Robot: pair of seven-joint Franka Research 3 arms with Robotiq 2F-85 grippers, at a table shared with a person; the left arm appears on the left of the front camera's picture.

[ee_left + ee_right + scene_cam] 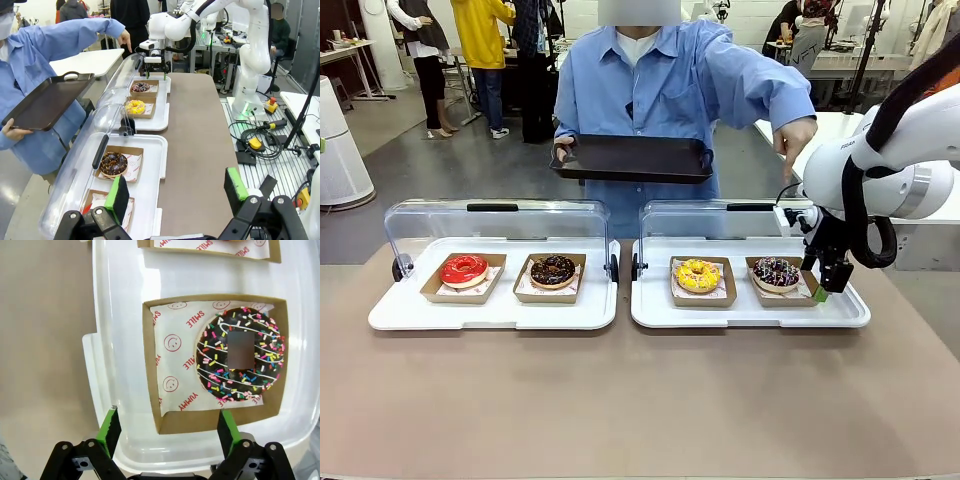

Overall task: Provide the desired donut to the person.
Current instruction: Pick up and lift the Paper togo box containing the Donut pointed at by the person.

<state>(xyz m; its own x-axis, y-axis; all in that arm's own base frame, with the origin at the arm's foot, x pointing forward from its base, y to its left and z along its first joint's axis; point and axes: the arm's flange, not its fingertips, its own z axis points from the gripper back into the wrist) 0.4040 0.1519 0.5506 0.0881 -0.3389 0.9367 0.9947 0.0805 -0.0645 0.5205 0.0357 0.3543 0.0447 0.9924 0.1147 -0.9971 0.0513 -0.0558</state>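
Over the brown table [620,400], right gripper [828,285] hangs wide by the sprinkled donut [776,271], left gripper [176,186] wide too

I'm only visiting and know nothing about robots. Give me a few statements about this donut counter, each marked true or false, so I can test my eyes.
1. The person's free hand points down toward the right white tray. True.
2. The right arm's fingers are shut on the sprinkled chocolate donut. False: they stand open at the edge of its cardboard tray, holding nothing.
3. The yellow donut shares a white tray with the red donut. False: it sits beside the sprinkled one; the red donut is in the other tray.
4. Both clear lids are raised. True.
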